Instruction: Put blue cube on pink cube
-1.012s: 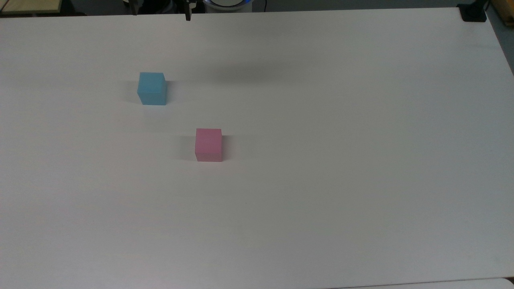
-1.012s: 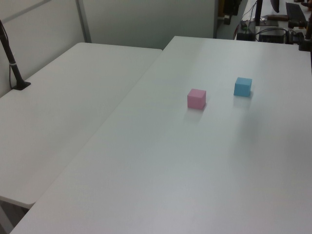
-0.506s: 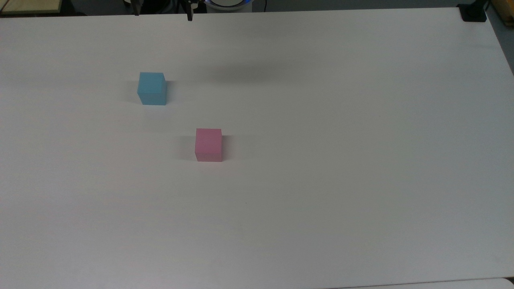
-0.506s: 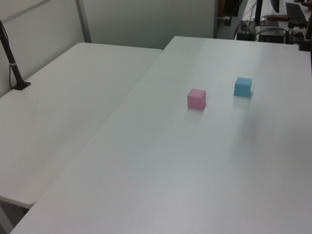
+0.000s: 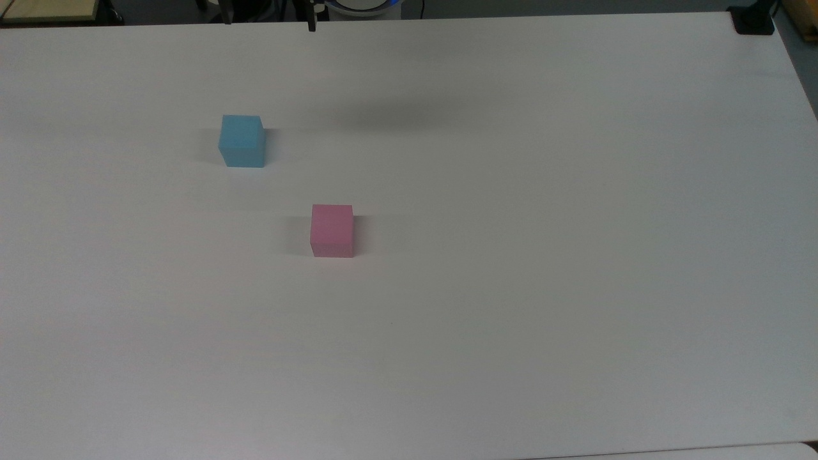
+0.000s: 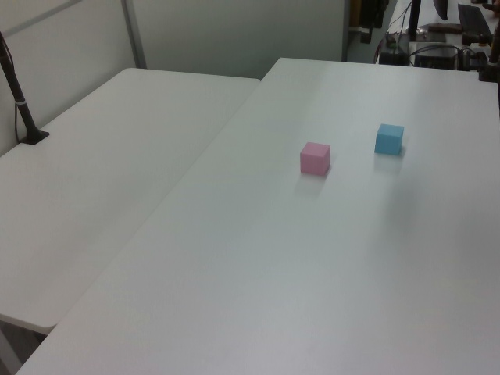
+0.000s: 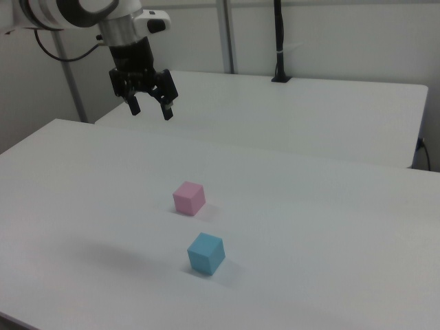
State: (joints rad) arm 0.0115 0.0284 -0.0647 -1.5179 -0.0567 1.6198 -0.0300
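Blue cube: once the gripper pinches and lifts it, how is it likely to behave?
The blue cube looks matte and foam-like, so it is probably light and may give slightly under a pinch. Its flat, plain faces suggest it won't roll and should sit steadily on the similar-sized pink cube. The open gripper looks wide enough to straddle it.

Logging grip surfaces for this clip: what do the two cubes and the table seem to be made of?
Blue cube: probably foam or soft plastic, matte; plain faces with no glare.
Pink cube: looks like the same matte, plain-faced material, about the same size.
Table: smooth white top, likely laminate; faint sheen in the left view.
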